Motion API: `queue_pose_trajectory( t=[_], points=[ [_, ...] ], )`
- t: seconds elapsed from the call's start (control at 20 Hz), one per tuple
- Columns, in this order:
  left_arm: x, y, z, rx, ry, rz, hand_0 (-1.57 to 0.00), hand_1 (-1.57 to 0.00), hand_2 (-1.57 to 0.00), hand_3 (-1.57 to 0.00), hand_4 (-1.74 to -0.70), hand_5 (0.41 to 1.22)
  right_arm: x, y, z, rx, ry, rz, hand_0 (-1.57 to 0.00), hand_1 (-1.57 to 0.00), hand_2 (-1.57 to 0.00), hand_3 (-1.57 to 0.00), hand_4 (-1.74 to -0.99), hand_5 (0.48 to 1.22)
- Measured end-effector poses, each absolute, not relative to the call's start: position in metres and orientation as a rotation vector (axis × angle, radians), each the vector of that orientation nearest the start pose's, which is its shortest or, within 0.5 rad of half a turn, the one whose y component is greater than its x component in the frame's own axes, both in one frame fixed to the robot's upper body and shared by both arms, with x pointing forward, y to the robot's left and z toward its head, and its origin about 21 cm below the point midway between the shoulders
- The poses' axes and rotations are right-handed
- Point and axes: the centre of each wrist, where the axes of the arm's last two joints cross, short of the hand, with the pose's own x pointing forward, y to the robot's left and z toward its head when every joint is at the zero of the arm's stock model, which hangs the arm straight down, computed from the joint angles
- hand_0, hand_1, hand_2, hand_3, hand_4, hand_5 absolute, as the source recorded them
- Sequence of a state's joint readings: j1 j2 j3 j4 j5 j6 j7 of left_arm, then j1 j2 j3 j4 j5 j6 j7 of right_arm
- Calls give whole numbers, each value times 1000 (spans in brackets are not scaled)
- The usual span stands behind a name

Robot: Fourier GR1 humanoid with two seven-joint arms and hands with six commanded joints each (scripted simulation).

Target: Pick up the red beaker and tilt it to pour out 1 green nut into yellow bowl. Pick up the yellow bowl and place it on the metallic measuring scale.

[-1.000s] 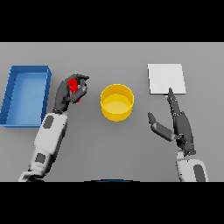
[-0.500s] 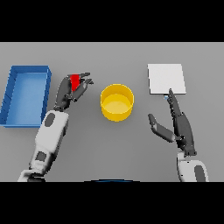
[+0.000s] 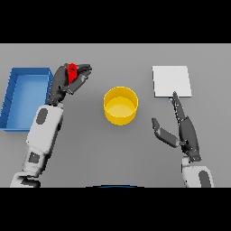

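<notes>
Three containers across the head view, all on or above a plain grey table (image 3: 113, 158). At far left, a blue tray (image 3: 25, 97), rectangular, with low straight walls and a flat smooth floor; no contents visible. At centre, a yellow bowl (image 3: 120, 105), round, straight-sided, glossy, standing upright; nothing discernible within beyond its own yellow floor. Between tray and bowl, a red beaker (image 3: 71, 72), small and smooth, mostly hidden; contents impossible to make out.

Further right and towards the far side, a metallic measuring scale (image 3: 171, 81): flat, square, pale and matte, lying well apart from the bowl.

Left hand (image 3: 67, 81), dark, on a white and grey arm rising from the lower left, clenched round the red beaker; fingers and thumb curled about it, only a narrow red strip showing between them. Beaker lifted off the table and slanted, just right of the tray's right wall and left of the bowl, apart from the bowl's rim.

Right hand (image 3: 185, 133) near the right side, right of the bowl and on the near side of the scale. Released: fingers straight and pointing towards the scale, fingertips close to its near edge, thumb spread out leftwards towards the bowl. Grasping nothing, touching neither bowl nor beaker.
</notes>
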State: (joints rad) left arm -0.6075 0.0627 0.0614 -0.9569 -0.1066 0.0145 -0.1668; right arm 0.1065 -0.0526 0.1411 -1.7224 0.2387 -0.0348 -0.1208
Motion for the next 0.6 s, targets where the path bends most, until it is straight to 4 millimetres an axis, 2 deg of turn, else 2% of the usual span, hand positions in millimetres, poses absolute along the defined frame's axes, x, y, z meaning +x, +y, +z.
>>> queue_pose_trajectory(
  t=[0.05, 0.2, 0.25, 0.4, 0.5, 0.6],
  points=[
    [386, 190, 27, 33, -1686, -298, -1556, -1557, -1558, -1553, -1724, 1135, 222, -220, 14, -170, -1754, 277, 1, 1, 1, 1, -1219, 660],
    [383, 195, 29, 56, -1694, -356, -1559, -1560, -1561, -1556, -1727, 1138, 223, -218, 12, -168, -1743, 286, 1, 1, 1, 1, -1213, 662],
    [386, 193, 35, 88, -1689, -403, -1562, -1562, -1563, -1559, -1730, 1134, 225, -219, 14, -171, -1744, 285, 1, 1, 1, 1, -1210, 664],
    [387, 192, 52, 190, -1683, -597, -1566, -1566, -1567, -1565, -1735, 1120, 224, -218, 13, -185, -1731, 287, 1, 1, 1, 1, -1194, 658],
    [389, 186, 63, 258, -1658, -742, -1568, -1568, -1568, -1567, -1737, 1125, 222, -220, 10, -180, -1727, 297, 1, 1, 1, 1, -1186, 660],
    [391, 177, 74, 335, -1624, -884, -1569, -1569, -1569, -1569, -1739, 1129, 225, -218, 16, -181, -1723, 299, 1, 1, 1, 1, -1178, 663]
  ],
)
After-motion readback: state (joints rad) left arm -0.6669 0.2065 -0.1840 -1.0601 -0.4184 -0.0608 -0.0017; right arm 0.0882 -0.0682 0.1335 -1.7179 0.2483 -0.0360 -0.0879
